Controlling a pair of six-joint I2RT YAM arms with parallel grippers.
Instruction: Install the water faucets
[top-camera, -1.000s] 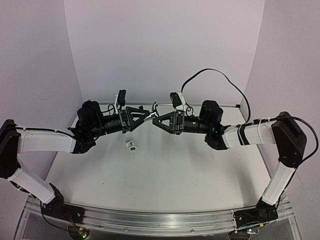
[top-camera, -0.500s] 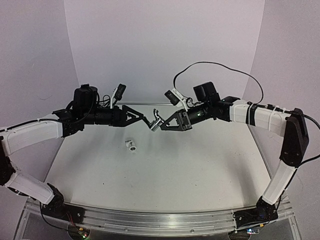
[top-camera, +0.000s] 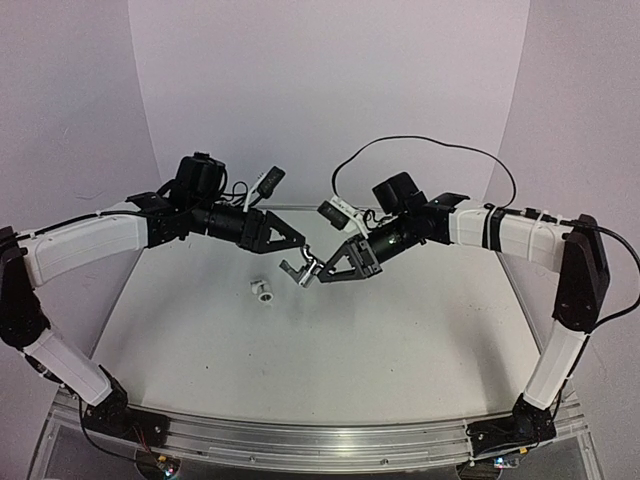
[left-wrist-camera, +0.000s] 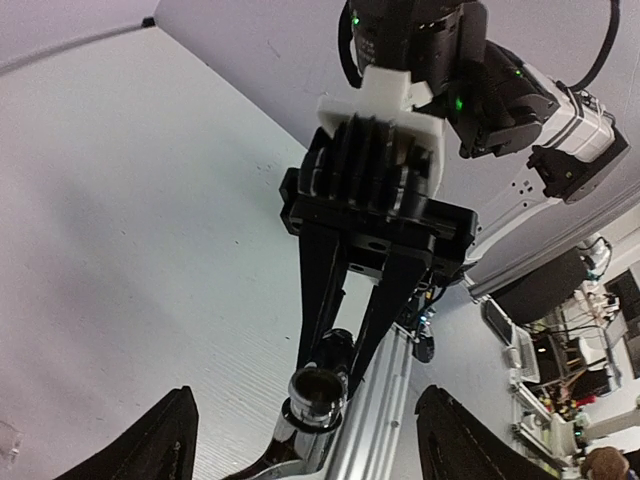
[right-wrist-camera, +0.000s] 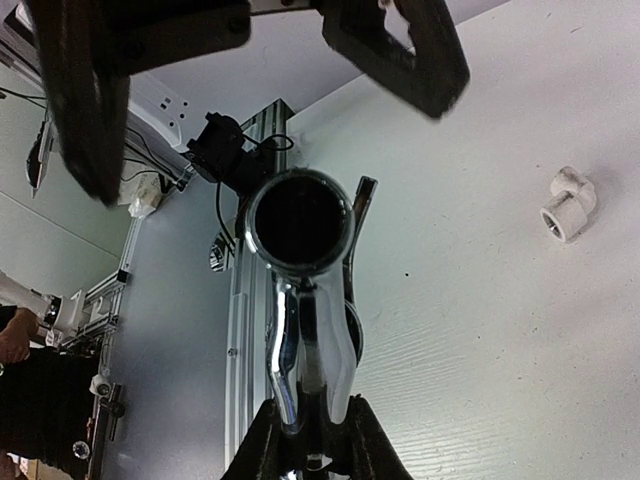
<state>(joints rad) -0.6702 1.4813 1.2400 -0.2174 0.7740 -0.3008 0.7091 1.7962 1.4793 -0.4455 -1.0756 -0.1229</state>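
The faucet (top-camera: 303, 268) is a small shiny silver tap, held in the air above the table. My right gripper (top-camera: 320, 272) is shut on its body, and its open round end points toward my left gripper (top-camera: 296, 246). In the right wrist view the faucet (right-wrist-camera: 300, 290) rises from between my shut fingers (right-wrist-camera: 262, 445). In the left wrist view the faucet (left-wrist-camera: 318, 395) sits between my two widely spread fingers (left-wrist-camera: 160, 440), which do not touch it. The left gripper is open.
A small white plastic elbow fitting (top-camera: 262, 290) lies on the white table (top-camera: 330, 350) just below and left of the grippers, and it also shows in the right wrist view (right-wrist-camera: 568, 203). Grey walls (top-camera: 330, 90) close the back and sides.
The right gripper has moved lower and toward the near side, away from the back wall, staying face to face with the left one. The faucet has come down with the right gripper.
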